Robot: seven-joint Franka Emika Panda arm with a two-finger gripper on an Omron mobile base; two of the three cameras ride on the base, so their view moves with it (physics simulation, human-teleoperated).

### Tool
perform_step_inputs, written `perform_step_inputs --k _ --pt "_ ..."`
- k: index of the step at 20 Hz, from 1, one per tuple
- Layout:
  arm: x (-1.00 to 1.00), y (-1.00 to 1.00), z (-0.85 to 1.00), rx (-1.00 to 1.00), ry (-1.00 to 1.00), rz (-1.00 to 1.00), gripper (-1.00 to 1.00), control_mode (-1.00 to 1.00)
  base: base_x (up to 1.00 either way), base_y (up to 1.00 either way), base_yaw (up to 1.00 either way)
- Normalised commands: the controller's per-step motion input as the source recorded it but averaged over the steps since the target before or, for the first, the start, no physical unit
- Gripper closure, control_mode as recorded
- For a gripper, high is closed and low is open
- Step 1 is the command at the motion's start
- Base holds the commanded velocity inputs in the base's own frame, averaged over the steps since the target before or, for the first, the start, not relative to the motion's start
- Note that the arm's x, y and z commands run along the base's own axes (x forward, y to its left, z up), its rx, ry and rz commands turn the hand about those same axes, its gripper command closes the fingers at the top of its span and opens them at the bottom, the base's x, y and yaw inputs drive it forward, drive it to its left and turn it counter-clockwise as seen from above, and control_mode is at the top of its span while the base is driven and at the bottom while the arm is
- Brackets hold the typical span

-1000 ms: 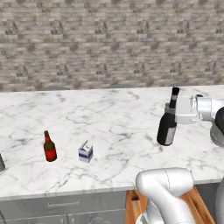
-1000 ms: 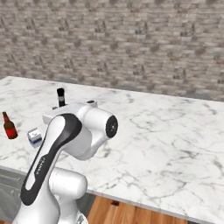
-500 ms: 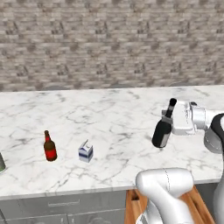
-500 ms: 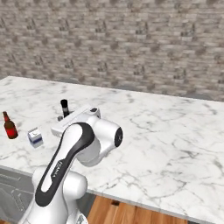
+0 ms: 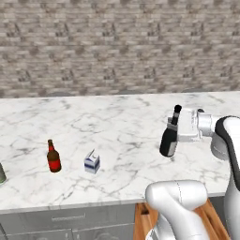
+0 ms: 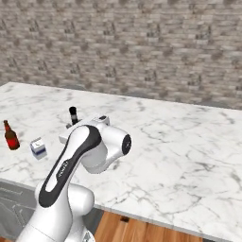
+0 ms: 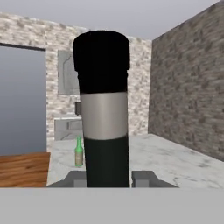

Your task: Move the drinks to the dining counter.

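My gripper (image 5: 177,127) is shut on the neck of the tall black wine bottle (image 5: 168,139), which leans slightly with its base just above or on the dining counter (image 5: 112,122) at the right. In the hand view the bottle's neck (image 7: 105,122) stands between my fingertips (image 7: 144,178). The red-brown beer bottle (image 5: 54,157) and the blue-and-white milk carton (image 5: 92,162) stand on the counter's left front. The green bottle (image 7: 78,151) stands upright farther along the marble. From the right base view, my arm hides all but the wine bottle's top (image 6: 73,113).
A grey brick wall (image 5: 117,47) runs behind the counter. Grey drawer fronts (image 5: 70,222) sit below its front edge, with a wooden stand top in front. Bare marble (image 6: 189,142) stretches to the right of the arm.
The arm has carried the wine bottle down and to the left, closer to the marble, and the bottle now leans a little. The beer bottle and milk carton have not moved.
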Motion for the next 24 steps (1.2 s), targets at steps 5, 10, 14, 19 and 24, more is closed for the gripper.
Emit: perform_step_inputs --k 5,10,14,19,24 --pt "0.19 0.0 -0.28 0.0 0.0 -0.01 1.0 -1.0 0.0 0.0 0.0" --pt "0.07 0.0 -0.42 0.0 0.0 0.0 1.0 -1.0 0.0 0.0 0.0" --pt "0.05 0.0 -0.39 0.0 0.0 0.0 1.0 -1.0 0.0 0.0 0.0" --pt "0.04 0.0 -0.35 0.0 0.0 0.0 1.0 -1.0 0.0 0.0 0.0" --pt "0.0 0.0 -0.33 0.0 0.0 0.0 1.0 -1.0 0.0 0.0 0.0"
